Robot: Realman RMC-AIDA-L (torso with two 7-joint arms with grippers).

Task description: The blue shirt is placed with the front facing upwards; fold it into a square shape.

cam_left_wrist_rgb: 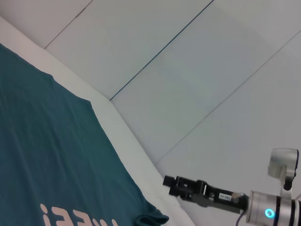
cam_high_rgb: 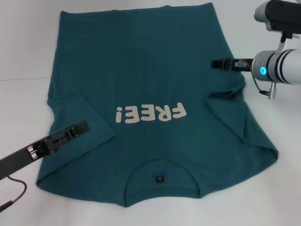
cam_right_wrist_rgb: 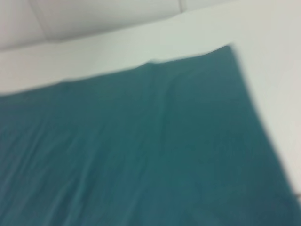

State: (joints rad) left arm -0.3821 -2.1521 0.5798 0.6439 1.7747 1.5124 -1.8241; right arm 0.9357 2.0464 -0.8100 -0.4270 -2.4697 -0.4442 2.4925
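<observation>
We held our left gripper (cam_high_rgb: 77,128) and right gripper (cam_high_rgb: 221,63), finger states unclear, above the blue shirt (cam_high_rgb: 150,80), judging even, simultaneous side pinches best.

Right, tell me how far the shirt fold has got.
Done: both sleeves of the blue shirt look folded in over the body, and it lies flat on the table, lettering up. In hand: the left gripper hangs over the left sleeve and the right gripper is at the right edge; neither visibly holds cloth. Left: folding the sides and length into a square.
</observation>
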